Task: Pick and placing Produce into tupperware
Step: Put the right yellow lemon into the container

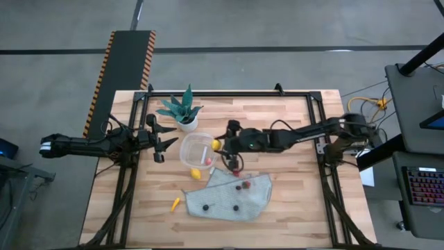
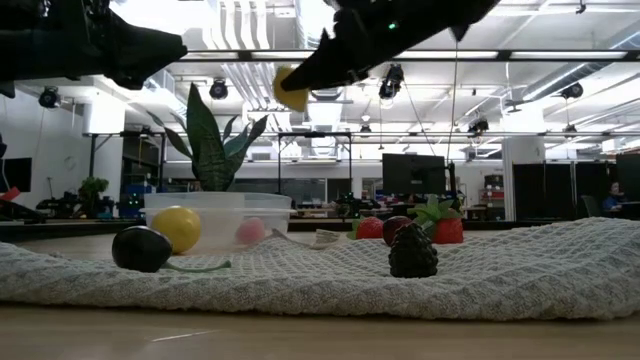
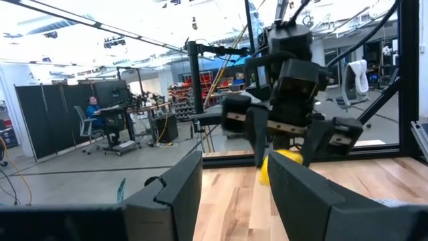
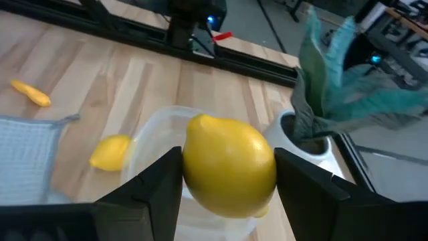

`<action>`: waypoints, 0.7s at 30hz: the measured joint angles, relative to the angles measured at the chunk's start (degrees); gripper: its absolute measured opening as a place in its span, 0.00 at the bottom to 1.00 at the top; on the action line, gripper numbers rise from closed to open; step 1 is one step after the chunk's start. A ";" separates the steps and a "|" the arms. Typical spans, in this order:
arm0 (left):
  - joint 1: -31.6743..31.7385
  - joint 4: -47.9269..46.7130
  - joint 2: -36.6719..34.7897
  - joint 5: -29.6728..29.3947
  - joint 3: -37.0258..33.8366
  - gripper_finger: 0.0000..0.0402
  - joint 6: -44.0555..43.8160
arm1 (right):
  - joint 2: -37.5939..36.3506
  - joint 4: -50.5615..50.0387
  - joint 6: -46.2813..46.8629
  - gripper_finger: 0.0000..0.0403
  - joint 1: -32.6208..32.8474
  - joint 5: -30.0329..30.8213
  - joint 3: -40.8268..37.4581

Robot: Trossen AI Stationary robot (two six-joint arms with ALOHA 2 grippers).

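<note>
My right gripper [image 1: 220, 145] hangs above the table at the right rim of the square clear tupperware [image 1: 195, 149], shut on a yellow lemon [image 4: 229, 166]. In the low view the lemon [image 2: 291, 88] is high above the tupperware [image 2: 215, 214]. A pink piece [image 2: 250, 232] shows through the container's wall. More produce lies on the grey cloth [image 1: 229, 196]: red berries [image 1: 239, 185] and dark berries [image 1: 235, 207]. A second yellow piece [image 1: 196, 173] and a small orange one [image 1: 175, 203] rest on the bare wood. My left gripper [image 1: 168, 137] waits open, just left of the tupperware. My right gripper pinches the lemon's middle [image 4: 194, 175] between its two fingers [image 4: 159, 182], one on each side. The fingers come from the table's right, slanting down. The lemon is lifted clear, over the tupperware's rim [image 4: 158, 120].
A green spiky plant in a small white pot [image 1: 183, 112] stands just beyond the tupperware, toward the far edge. A black frame rail [image 1: 229, 93] runs along the far edge. Bare wood [image 1: 291, 173] lies to the right of the cloth.
</note>
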 joint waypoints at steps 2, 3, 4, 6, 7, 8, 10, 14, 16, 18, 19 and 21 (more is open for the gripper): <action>0.00 0.02 0.00 0.00 0.00 0.39 0.00 | 2.21 -0.14 -0.08 0.50 -0.88 -1.78 2.22; 0.00 0.01 0.00 0.00 0.00 0.39 0.00 | 3.27 -0.25 -0.08 0.50 -1.31 -2.01 3.43; 0.00 0.02 0.00 0.00 0.00 0.39 0.00 | 4.30 -0.72 -0.22 0.50 -1.61 -2.08 4.57; 0.00 0.02 0.09 0.00 0.00 0.39 0.00 | 6.54 -2.11 -1.20 0.50 -2.28 -2.90 7.08; 0.00 -0.05 0.09 0.00 0.00 0.39 0.00 | 7.61 -2.58 -1.36 0.50 -2.61 -3.15 8.27; 0.00 0.00 0.09 0.00 0.00 0.39 0.00 | 8.88 -3.13 -1.40 0.50 -2.82 -3.17 9.43; 0.00 0.02 0.07 -0.01 0.00 0.39 0.00 | 11.30 -4.29 -1.64 0.50 -3.36 -3.24 12.15; 0.00 0.00 0.04 -0.02 0.00 0.39 0.00 | 16.20 -9.59 -2.79 0.50 -4.14 -3.36 17.33; 0.00 0.03 0.08 0.00 0.00 0.39 0.01 | 18.68 -12.12 -2.87 0.50 -4.36 -3.36 19.53; 0.00 -0.09 0.11 -0.02 0.00 0.39 0.35 | 20.63 -14.23 -3.02 0.50 -4.49 -3.30 21.37; 0.00 -0.09 0.09 -0.02 0.00 0.39 0.37 | 21.48 -15.52 -3.15 0.50 -4.51 -3.24 22.29; 0.00 -0.15 0.09 -0.02 0.00 0.39 0.43 | 22.85 -16.95 -3.59 0.50 -4.53 -3.12 23.75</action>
